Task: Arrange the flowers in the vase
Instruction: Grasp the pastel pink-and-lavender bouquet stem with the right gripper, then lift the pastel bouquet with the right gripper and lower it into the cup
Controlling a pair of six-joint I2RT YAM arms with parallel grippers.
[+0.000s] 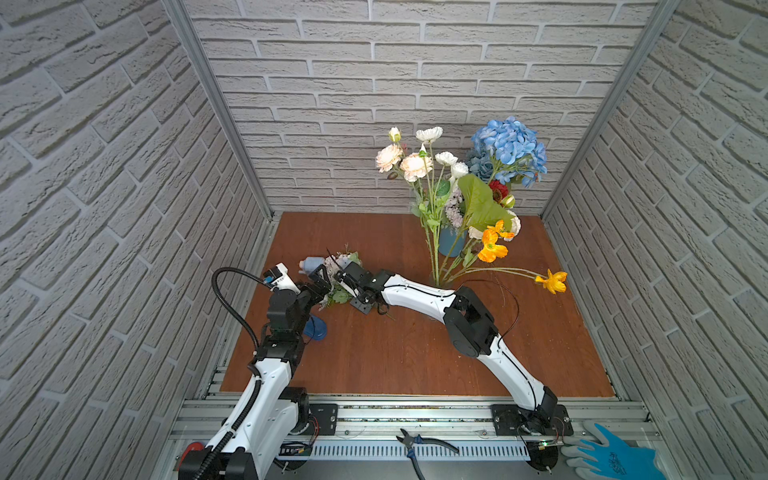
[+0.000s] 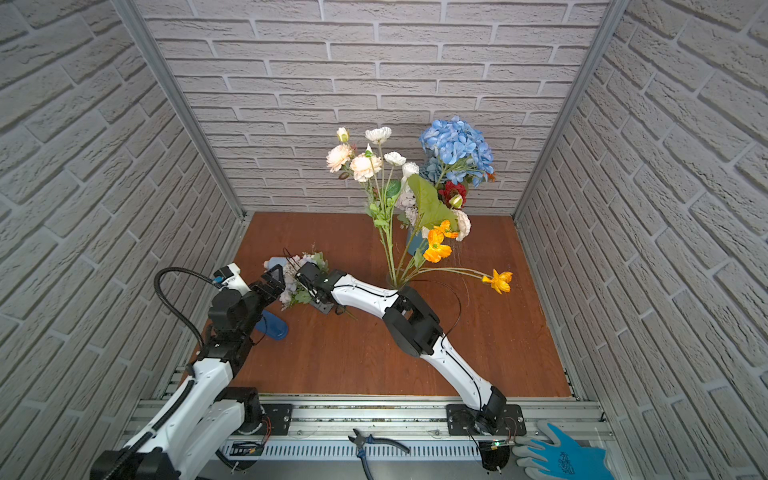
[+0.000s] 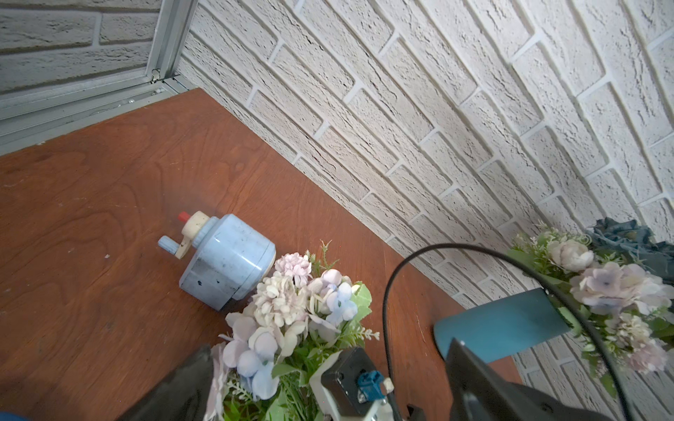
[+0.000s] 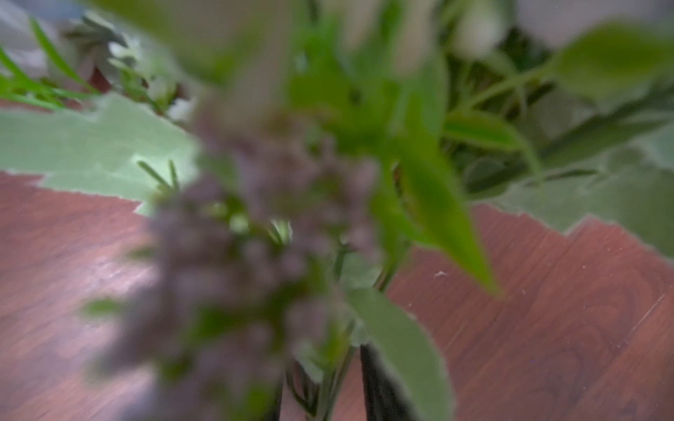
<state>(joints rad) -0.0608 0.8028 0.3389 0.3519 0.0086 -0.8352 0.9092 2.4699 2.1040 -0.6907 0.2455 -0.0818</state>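
Observation:
A lilac-white bunch of flowers (image 1: pixel 341 277) lies on the wooden table at the left. My right gripper (image 1: pixel 338 276) reaches across to it. In the right wrist view its dark fingers (image 4: pixel 375 390) are closing on either side of the bunch's green stems (image 4: pixel 328 379), the blooms blurred close to the lens. My left gripper (image 1: pixel 320 281) stands wide open just left of the bunch (image 3: pixel 284 320), touching nothing. At the back a teal vase (image 1: pixel 451 245) holds blue hydrangea (image 1: pixel 509 149). Cream roses (image 1: pixel 413 164) and orange blooms (image 1: pixel 492 249) rise from a clear vase (image 1: pixel 438 280).
A pale blue crank-handled canister (image 3: pixel 226 262) lies on its side just behind the bunch. A blue object (image 1: pixel 316 328) rests under my left arm. Pliers (image 1: pixel 415 442) and a blue glove (image 1: pixel 611 453) lie on the front rail. Brick-pattern walls close three sides.

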